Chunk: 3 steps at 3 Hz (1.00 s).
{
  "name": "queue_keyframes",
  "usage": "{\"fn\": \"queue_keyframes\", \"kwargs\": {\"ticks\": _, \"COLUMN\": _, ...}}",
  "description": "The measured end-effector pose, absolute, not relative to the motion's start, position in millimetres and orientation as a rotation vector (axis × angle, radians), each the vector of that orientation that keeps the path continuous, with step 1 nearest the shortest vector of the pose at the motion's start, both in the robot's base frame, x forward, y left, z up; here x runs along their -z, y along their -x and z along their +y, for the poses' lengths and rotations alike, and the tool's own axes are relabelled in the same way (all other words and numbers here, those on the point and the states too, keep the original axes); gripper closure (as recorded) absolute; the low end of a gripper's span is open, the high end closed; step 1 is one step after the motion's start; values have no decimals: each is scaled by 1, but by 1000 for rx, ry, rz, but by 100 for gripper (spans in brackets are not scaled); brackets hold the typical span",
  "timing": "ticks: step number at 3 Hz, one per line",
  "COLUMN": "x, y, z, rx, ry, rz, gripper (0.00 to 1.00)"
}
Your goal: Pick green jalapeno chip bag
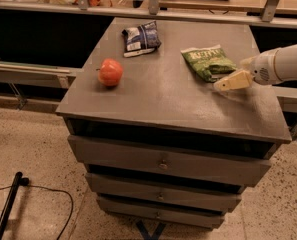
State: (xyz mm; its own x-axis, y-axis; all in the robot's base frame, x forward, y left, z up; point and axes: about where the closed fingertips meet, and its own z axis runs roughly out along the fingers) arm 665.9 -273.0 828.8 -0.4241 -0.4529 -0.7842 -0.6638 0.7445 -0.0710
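Observation:
The green jalapeno chip bag (207, 61) lies flat on the grey cabinet top (163, 91), right of centre, its pale lettered band at the far end. My gripper (222, 85) reaches in from the right edge on a white arm, with its cream fingers just in front of and to the right of the bag's near end, low over the top. Nothing is held in it.
A red apple (110, 72) sits on the left part of the top. A dark blue-and-white snack bag (140, 38) lies at the far middle. Drawers are below the top. A railing and shelf run behind. A black cable lies on the floor at lower left.

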Motion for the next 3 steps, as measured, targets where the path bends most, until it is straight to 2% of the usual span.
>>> {"fn": "queue_keyframes", "kwargs": {"ticks": 1, "x": -823, "y": -664, "z": -271, "rx": -336, "ry": 847, "rz": 2107, "gripper": 54}}
{"fn": "queue_keyframes", "kwargs": {"ticks": 3, "x": -823, "y": -662, "z": -269, "rx": -355, "ry": 844, "rz": 2116, "gripper": 98}}
